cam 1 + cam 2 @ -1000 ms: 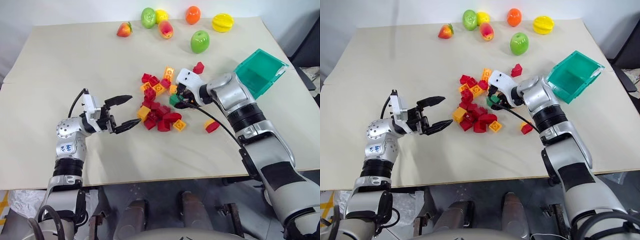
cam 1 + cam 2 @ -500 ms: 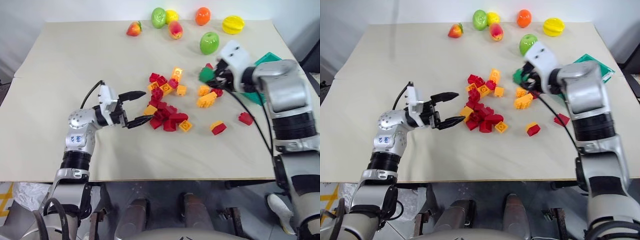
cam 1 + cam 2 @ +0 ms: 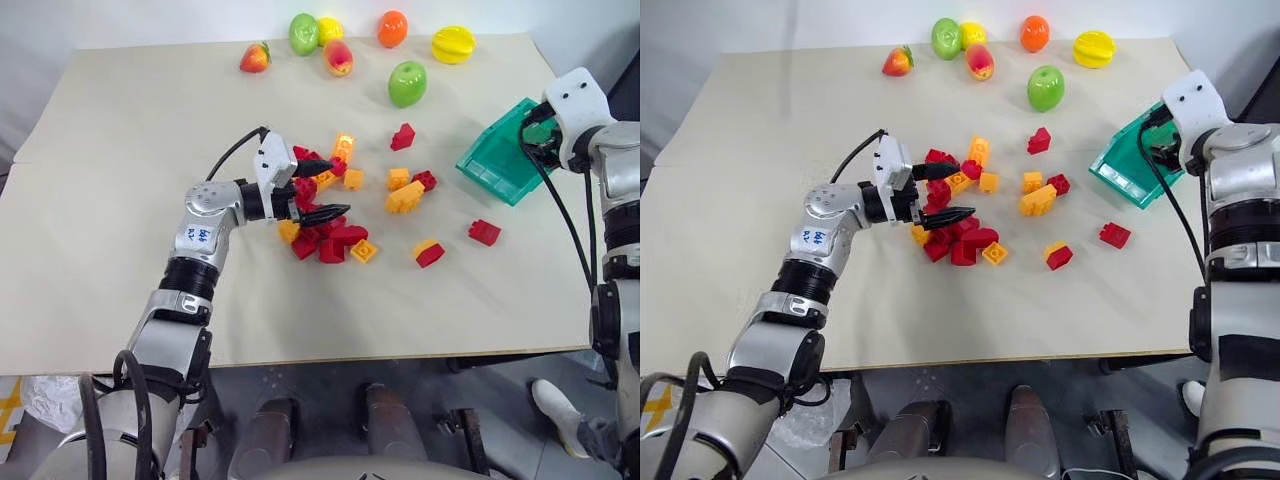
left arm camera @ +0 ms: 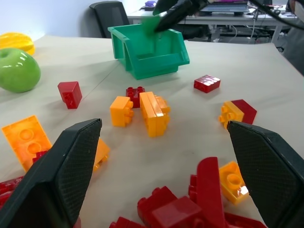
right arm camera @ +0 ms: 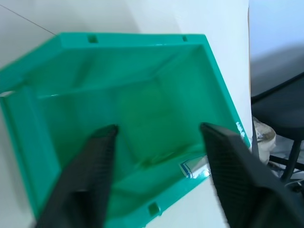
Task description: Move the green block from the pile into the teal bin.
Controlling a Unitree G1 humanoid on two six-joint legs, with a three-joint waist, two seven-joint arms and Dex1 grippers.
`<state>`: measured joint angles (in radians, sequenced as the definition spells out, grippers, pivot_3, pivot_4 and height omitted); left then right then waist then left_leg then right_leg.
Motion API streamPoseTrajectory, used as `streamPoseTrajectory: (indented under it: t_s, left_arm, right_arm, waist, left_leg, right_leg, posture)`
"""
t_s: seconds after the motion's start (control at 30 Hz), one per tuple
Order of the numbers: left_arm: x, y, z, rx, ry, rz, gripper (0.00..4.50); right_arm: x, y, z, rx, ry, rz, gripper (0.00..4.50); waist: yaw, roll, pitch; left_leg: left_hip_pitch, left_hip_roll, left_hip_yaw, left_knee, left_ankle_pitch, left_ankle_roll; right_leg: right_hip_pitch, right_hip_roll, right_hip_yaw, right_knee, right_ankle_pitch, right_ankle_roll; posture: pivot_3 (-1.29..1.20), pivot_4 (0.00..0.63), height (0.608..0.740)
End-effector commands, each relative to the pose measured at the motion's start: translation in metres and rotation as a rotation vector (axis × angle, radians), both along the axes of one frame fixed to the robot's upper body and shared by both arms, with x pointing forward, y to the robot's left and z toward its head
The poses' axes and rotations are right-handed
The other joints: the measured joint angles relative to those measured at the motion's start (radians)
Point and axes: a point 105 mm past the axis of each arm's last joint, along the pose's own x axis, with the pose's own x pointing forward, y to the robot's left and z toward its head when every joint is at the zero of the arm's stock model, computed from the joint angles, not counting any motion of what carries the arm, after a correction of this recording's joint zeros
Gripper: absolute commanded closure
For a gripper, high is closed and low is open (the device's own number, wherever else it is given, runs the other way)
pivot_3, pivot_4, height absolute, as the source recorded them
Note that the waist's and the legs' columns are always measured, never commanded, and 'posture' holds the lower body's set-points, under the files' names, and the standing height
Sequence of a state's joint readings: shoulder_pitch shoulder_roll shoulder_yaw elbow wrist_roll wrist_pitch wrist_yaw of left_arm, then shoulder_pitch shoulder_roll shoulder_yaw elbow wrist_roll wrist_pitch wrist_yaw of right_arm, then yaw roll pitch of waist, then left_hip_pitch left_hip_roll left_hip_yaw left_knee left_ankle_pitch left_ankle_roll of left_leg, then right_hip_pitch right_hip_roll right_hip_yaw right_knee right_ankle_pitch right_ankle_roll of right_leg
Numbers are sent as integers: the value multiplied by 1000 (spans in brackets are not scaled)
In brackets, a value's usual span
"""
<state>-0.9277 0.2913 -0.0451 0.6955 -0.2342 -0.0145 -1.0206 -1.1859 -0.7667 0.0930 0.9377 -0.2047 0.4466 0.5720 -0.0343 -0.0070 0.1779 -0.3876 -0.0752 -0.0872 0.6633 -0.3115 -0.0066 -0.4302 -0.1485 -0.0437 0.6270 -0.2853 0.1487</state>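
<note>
Now the right gripper [image 5: 156, 142] hangs over the teal bin [image 3: 495, 160] at the worktop's [image 3: 120, 200] right edge, jaws spread. Between them, a blurred green block [image 5: 145, 118] shows against the bin's inside; whether it rests on the floor I cannot tell. The left gripper [image 3: 322, 191] is held above the pile [image 3: 325, 235] of red, yellow and orange bricks, jaws open and empty. A small label on the left arm is unreadable.

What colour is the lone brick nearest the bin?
Red: the lone brick near the teal bin, clearest in the left eye view.
</note>
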Motion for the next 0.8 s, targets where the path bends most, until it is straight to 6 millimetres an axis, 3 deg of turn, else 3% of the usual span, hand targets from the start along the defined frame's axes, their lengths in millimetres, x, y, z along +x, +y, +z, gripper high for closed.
streamPoseTrajectory:
  t_s: [0.03, 0.07, 0.1, 0.17, 0.27, 0.33, 0.43, 0.5, 0.57, 0.7, 0.8]
  left_arm:
    - [8, 13, 21, -80, 7, 73, 0]
    - [7, 19, 21, -102, 24, 88, 0]
    - [7, 24, 21, -115, 36, 97, 0]
    - [2, 37, 22, -147, 51, 115, 0]
    - [-11, 66, 22, -183, 52, 161, 0]
    - [-16, 76, 21, -192, 47, 189, 0]
    - [-30, 107, 3, -154, 143, 260, 0]
    - [-49, 130, -12, -105, 167, 281, 0]
    - [-63, 143, -22, -92, 220, 280, 0]
    - [-76, 171, -36, -30, 205, 342, 0]
    - [-81, 183, -37, -32, 205, 372, 0]
  right_arm:
    - [3, 4, 33, 23, -113, 31, 511]
    - [0, 7, 35, 35, -114, 68, 124]
    - [-1, 9, 36, 40, -112, 93, 55]
    - [-9, 18, 35, 75, -97, 176, 55]
    - [-35, 42, 17, 126, -39, 402, 55]
    - [-48, 49, 7, 139, -8, 463, 55]
    - [-87, 70, -22, 221, 94, 688, 55]
    - [-118, 85, -30, 335, 38, 904, 55]
    - [-129, 81, -24, 419, -124, 977, 55]
    - [-134, 58, -66, 380, 56, 916, 55]
    - [-139, 54, -77, 363, 100, 948, 55]
  waist:
    - [0, 0, 0]
    - [1, 0, 0]
    - [2, 0, 0]
    - [4, 0, 0]
    - [7, 0, 0]
    - [9, 0, 0]
    - [13, 1, 0]
    - [16, 1, 0]
    - [14, 0, 0]
    - [24, 1, 1]
    - [34, 1, 1]
  left_leg:
    - [0, 0, 0, 0, 0, 0]
    - [0, 0, 0, 0, 0, 0]
    - [0, 0, -1, 0, 0, 0]
    - [0, 0, -3, 0, 0, 0]
    - [0, 1, -9, 1, 0, 0]
    - [-1, 1, -9, 1, 0, 0]
    - [-2, 1, -10, 3, 0, 0]
    - [-1, 1, -10, 3, 0, 0]
    - [1, 2, -10, 2, 0, 0]
    - [2, 2, -8, 5, 0, 2]
    - [3, 2, -8, 5, 1, 2]
  right_leg:
    - [0, 0, 0, 0, 0, 0]
    - [0, 0, 0, 0, 0, 0]
    - [0, 0, 0, 0, 0, 0]
    - [0, 0, 1, 0, 0, 0]
    - [1, 1, -1, -1, 0, 0]
    - [0, 1, -1, -1, 0, 0]
    - [1, 0, -1, -1, 1, 1]
    - [2, 0, -1, -1, 1, 1]
    - [4, 0, 0, -2, 1, 1]
    - [4, -1, 3, -3, 3, 1]
    - [5, 0, 3, -4, 5, 0]
  posture:
    - [0, 150, 740]
    - [0, 150, 740]
    - [0, 150, 740]
    - [0, 150, 740]
    - [0, 150, 740]
    - [0, 150, 740]
    - [0, 150, 740]
    - [0, 150, 740]
    - [0, 150, 740]
    - [0, 150, 740]
    - [0, 150, 740]
